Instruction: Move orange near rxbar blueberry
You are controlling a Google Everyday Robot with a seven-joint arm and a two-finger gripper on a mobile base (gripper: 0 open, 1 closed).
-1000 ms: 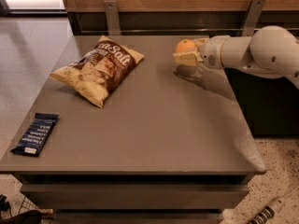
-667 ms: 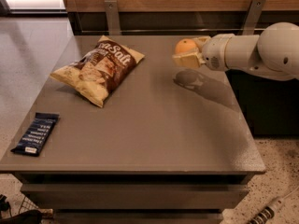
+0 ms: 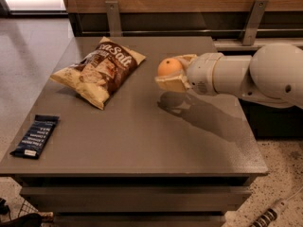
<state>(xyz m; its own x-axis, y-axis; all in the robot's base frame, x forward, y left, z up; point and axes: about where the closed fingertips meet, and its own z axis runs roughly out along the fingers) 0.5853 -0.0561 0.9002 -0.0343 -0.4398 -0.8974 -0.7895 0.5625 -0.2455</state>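
Note:
The orange [image 3: 169, 66] is small and round, held between the cream fingers of my gripper [image 3: 173, 71], which is shut on it and carries it above the middle of the grey table [image 3: 142, 136]. Its shadow falls on the tabletop just below. The rxbar blueberry [image 3: 35, 135], a flat dark navy bar with white text, lies at the table's front left corner, far to the left of the gripper. My white arm reaches in from the right.
A cream-and-brown chip bag [image 3: 100, 71] lies at the back left of the table, between the gripper and the bar's side. A wooden wall with metal brackets [image 3: 113, 16] runs behind the table. A black object [image 3: 265, 216] lies on the floor at the lower right.
My gripper has moved left with the orange, from the table's back right toward its middle, still held above the surface.

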